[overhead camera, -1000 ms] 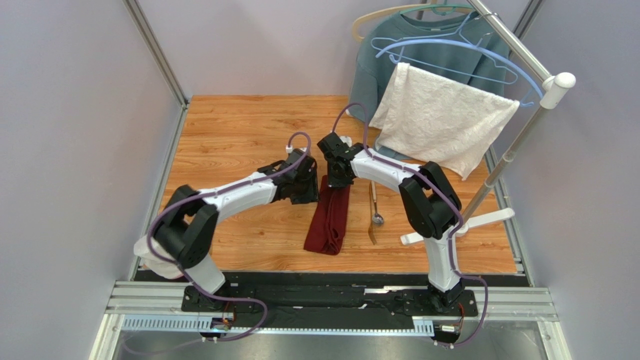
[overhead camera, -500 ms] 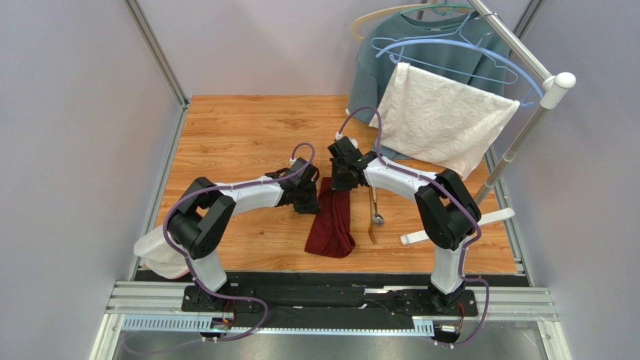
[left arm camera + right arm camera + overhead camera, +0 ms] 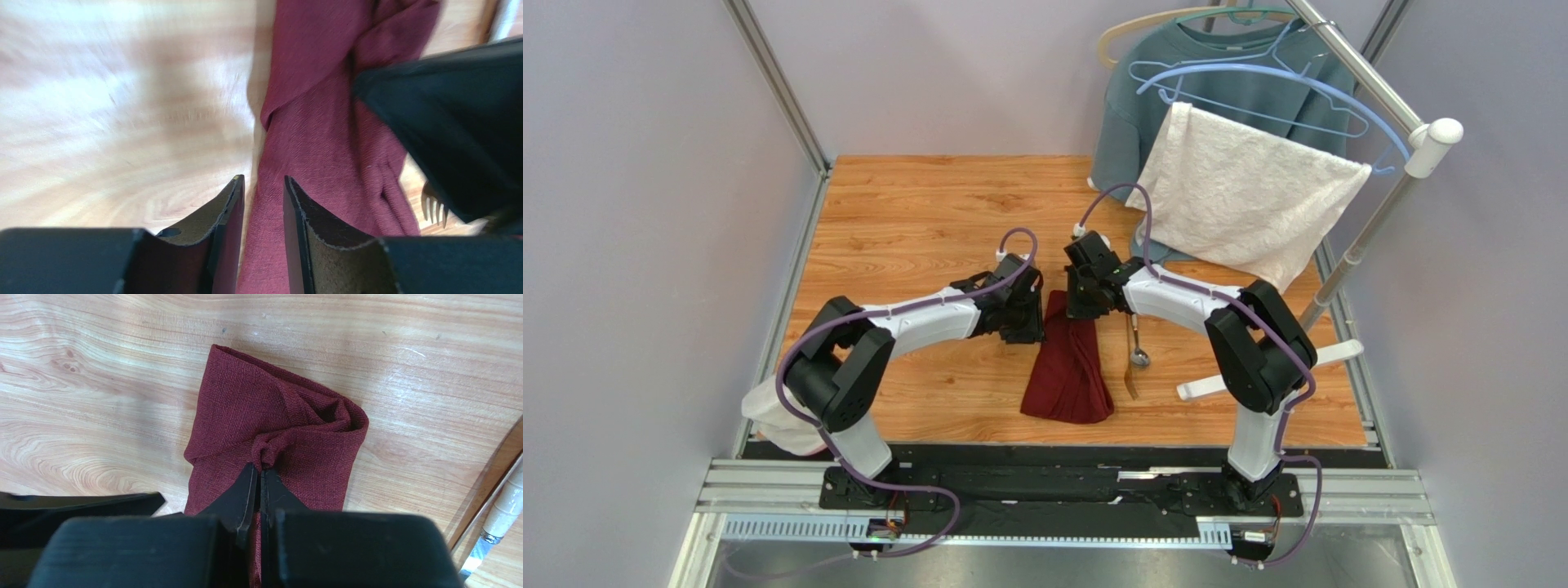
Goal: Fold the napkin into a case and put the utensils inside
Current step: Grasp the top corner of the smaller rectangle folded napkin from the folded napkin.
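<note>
Top external view: a maroon napkin (image 3: 1069, 368) is lying on the wooden table (image 3: 916, 221), folded into a narrow strip that is widening toward its near end.
Far end of the napkin: the cloth is bunching into wrinkles where both grippers are meeting.
Right gripper (image 3: 258, 473): is sitting on the napkin's far end, jaws pressed together and pinching a gathered fold of the cloth.
Left gripper (image 3: 263, 205): is hanging low at the napkin's far left edge, just beside the right one. Its fingers (image 3: 228, 214) are standing a narrow gap apart, with cloth showing through the gap. The blurred wrist view is not showing whether they are touching it.
Spoon (image 3: 1140, 358): is lying just right of the napkin, roughly parallel to it and apart from the cloth.
Fork (image 3: 1131, 382): is lying alongside the spoon, also right of the napkin, reaching a little nearer than the spoon's bowl.
</note>
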### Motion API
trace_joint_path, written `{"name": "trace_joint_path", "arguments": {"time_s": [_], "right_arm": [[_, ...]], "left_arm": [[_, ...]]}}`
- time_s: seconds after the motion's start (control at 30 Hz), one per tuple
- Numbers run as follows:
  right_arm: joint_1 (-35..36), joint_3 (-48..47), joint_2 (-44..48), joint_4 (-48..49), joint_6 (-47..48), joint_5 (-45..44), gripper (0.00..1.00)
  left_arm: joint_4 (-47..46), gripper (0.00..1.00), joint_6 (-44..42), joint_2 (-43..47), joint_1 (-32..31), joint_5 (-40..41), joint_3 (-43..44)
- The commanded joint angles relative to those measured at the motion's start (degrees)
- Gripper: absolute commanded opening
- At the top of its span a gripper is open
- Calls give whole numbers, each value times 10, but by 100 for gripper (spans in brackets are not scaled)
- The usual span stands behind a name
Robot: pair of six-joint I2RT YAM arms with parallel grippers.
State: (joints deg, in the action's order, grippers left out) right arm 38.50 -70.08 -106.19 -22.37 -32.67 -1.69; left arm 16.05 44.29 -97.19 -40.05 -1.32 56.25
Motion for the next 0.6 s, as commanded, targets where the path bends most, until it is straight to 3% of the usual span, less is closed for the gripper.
{"name": "trace_joint_path", "arguments": {"time_s": [0.0, 0.2, 0.57], "right_arm": [[-4, 3, 34, 19, 8, 5, 0], [-10, 9, 46, 19, 8, 9, 0], [-17, 14, 56, 22, 8, 43, 0]], "left_arm": [[28, 38, -88, 11, -2, 63, 84], [38, 35, -139, -64, -1, 52, 156], [35, 35, -156, -92, -1, 24, 170]]}}
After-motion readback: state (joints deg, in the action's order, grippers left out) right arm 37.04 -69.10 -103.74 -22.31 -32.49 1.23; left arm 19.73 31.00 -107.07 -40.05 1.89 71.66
